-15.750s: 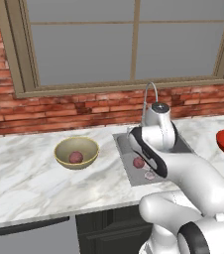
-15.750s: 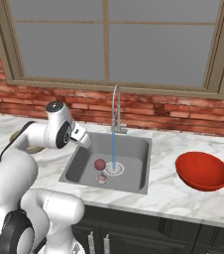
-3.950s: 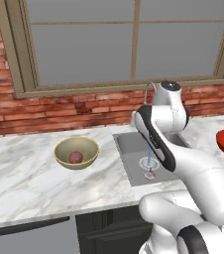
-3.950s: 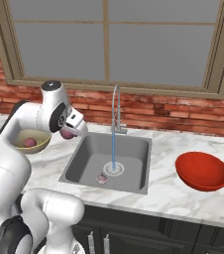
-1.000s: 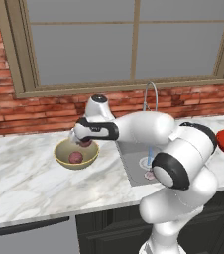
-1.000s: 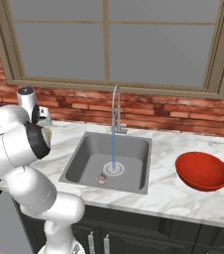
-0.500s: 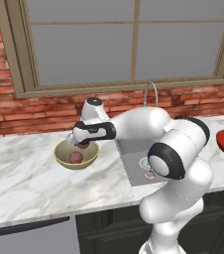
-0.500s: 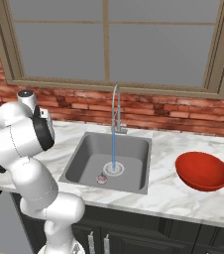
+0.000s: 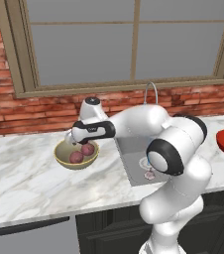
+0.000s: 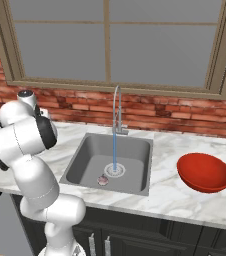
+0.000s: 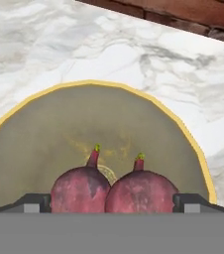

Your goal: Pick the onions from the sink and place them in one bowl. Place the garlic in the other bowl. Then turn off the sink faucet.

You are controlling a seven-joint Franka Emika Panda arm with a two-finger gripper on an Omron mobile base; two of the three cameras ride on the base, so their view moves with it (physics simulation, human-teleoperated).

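Two reddish-purple onions (image 11: 80,191) (image 11: 141,192) lie side by side in the yellowish-tan deep bowl (image 11: 29,144). My gripper (image 11: 111,202) hangs just above them, open, with one fingertip (image 11: 32,202) outside each onion. From the left base view the gripper (image 9: 73,141) sits over the bowl's (image 9: 64,159) far rim, and the onions (image 9: 76,157) (image 9: 88,149) rest inside. The pale garlic (image 10: 103,180) lies by the drain in the grey sink (image 10: 135,150). Water runs from the silver faucet (image 10: 116,107). The red bowl (image 10: 205,172) stands on the counter right of the sink.
A brick wall and a window sill run behind the marble counter (image 9: 20,183). My white arm (image 10: 25,140) stands at the left of the right base view, in front of the counter there. The counter's front edge lies close below the sink.
A second onion now lies in the tan bowl beside the first. The jaws have spread wider, and the hand has stayed over the bowl.
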